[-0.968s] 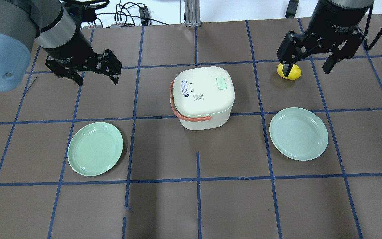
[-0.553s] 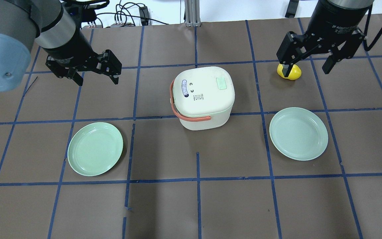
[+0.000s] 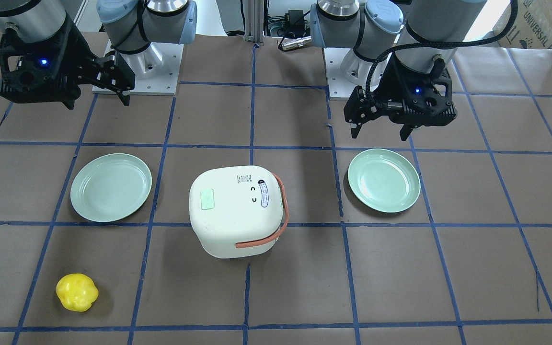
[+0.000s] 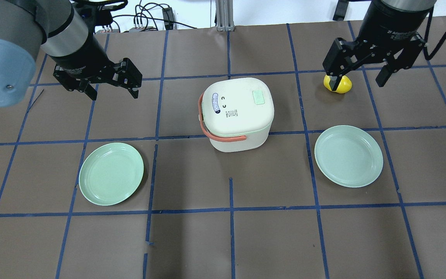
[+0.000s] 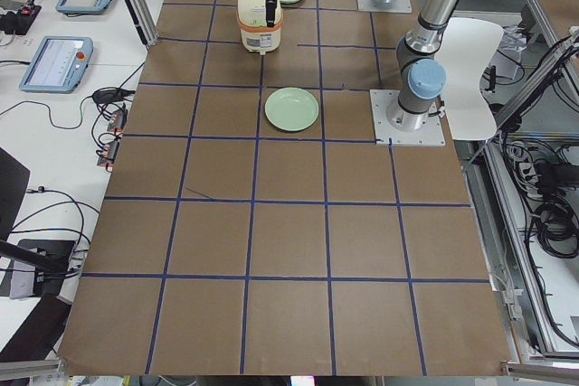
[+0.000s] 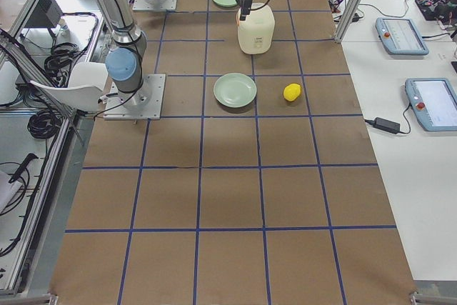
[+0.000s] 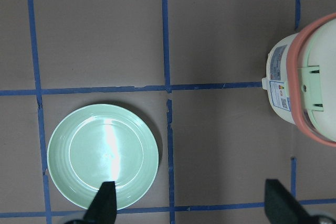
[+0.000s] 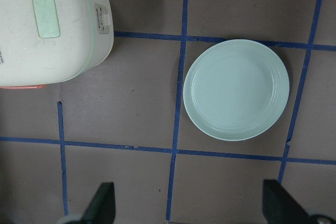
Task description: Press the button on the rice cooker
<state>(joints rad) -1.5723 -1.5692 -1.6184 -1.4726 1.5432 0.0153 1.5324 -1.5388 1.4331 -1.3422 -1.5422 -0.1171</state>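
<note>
The rice cooker [image 4: 236, 112] is white with an orange-red handle and stands shut at the table's middle; it also shows in the front view [image 3: 235, 211]. A pale green rectangular button [image 4: 259, 97] sits on its lid and shows in the right wrist view [image 8: 46, 17]. My left gripper [image 4: 112, 92] is open and empty, in the air to the cooker's left and apart from it. My right gripper [image 4: 358, 83] is open and empty, in the air to the cooker's right, above a pale green plate. Neither gripper touches the cooker.
One pale green plate [image 4: 110, 173] lies near left of the cooker, another [image 4: 349, 155] near right. A yellow toy fruit [image 3: 77, 292] lies on the far side to the right. Blue tape lines cross the brown table cover [image 4: 230, 240].
The grippers, cooker, plates and fruit have not moved.
</note>
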